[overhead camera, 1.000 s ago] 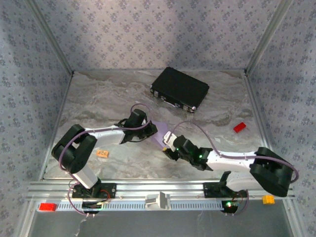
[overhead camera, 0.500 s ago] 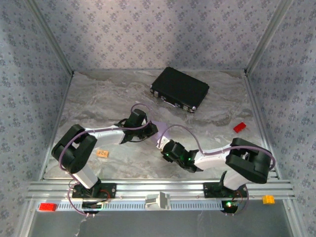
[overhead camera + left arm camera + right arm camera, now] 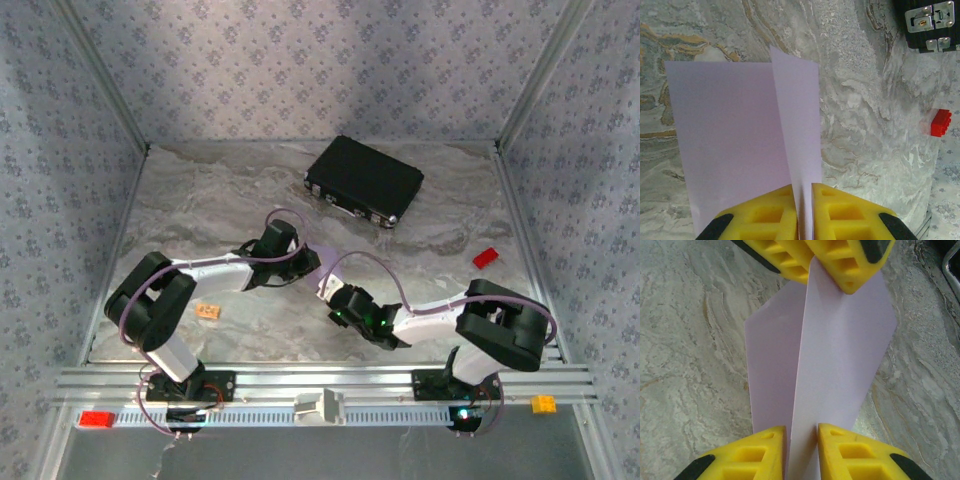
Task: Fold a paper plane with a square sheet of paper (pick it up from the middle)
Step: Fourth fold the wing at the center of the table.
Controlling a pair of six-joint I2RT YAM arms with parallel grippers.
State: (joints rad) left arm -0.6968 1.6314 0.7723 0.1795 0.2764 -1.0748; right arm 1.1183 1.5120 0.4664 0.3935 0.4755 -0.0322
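**Item 1. Square sheet of paper** (image 3: 740, 140): We list it as pale lilac and unmarked, bent along one crease into a raised ridge with a flap falling to either side. In the top view it sits near the table's middle, between the two wrists. We cannot tell whether the flaps touch the tabletop.

**Item 2. Left gripper** (image 3: 802, 192): We record it at the sheet's 10 o'clock end in the top view. Its yellow fingers are pressed together on the ridge, pinching the paper.

**Item 3. Right gripper** (image 3: 801, 432): We record it at the sheet's 5 o'clock end, facing the left one. Its yellow fingers flank the same ridge with a slim gap that the paper runs through. We cannot tell whether the pads actually press it.

**Item 4. Black case** (image 3: 364, 180): It is closed and lies flat at 1 o'clock from the sheet, well apart from it.

**Item 5. Red block** (image 3: 485, 257): We place it at 3 o'clock from the sheet, near the table's edge.

**Item 6. Tan block** (image 3: 208, 311): We place it at 8 o'clock from the sheet, beside the left arm.

**Item 7. Table** (image 3: 200, 200): It has a grey marbled surface and carries all of the above.
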